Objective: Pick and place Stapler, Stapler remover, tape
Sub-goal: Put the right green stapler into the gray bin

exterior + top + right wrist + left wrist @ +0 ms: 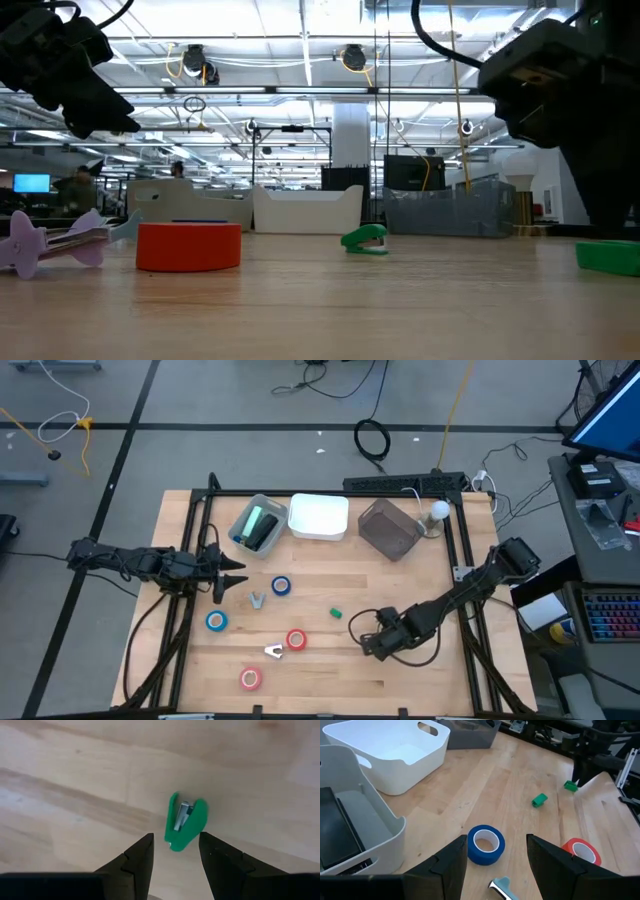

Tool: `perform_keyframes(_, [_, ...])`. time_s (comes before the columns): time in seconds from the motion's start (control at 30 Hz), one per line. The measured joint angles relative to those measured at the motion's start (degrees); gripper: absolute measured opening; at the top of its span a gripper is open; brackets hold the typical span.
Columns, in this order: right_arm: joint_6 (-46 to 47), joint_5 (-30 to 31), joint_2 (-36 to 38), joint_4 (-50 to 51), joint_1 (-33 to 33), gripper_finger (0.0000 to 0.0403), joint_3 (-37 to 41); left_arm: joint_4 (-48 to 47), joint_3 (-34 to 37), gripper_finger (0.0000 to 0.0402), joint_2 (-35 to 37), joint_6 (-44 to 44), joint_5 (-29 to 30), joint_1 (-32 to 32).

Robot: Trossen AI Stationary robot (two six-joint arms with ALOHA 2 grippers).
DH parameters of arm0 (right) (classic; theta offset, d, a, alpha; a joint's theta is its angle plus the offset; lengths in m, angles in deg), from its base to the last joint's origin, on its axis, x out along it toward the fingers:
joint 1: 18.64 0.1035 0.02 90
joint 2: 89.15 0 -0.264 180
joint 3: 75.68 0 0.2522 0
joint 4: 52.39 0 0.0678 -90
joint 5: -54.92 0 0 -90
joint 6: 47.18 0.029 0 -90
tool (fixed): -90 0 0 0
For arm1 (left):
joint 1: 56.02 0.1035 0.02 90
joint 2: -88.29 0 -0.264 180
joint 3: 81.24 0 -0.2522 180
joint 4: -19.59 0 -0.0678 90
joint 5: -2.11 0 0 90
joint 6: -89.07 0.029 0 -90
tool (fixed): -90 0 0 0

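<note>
My right gripper (pixel 175 842) is open and low over the table's right half (pixel 365 632). A small green stapler (pixel 185 822) lies flat just ahead of its fingertips, untouched. A second small green stapler (pixel 337 614) lies to its left. My left gripper (pixel 497 839) is open and raised at the table's left (pixel 235 578), with a blue tape roll (pixel 486 844) below and ahead of it. Another blue roll (pixel 216 621), a red roll (pixel 296 640) and a pink roll (pixel 250 678) lie flat. Two staple removers (pixel 257 600) (pixel 274 651) lie among them.
Along the far side stand a grey bin (pixel 240 530) holding a teal and black stapler (pixel 262 525), a white bin (pixel 318 517) and a dark clear bin (pixel 390 528), with a small lamp (pixel 438 510) beside it. Bare wood shows along the near right.
</note>
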Motion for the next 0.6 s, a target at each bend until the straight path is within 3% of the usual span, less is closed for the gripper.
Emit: perform_keyframes(0.6, [-2.74,0.04,0.0,-3.07,-2.58,0.0153,2.76,0.0,0.0,0.0207,0.0,0.47,0.5,0.0])
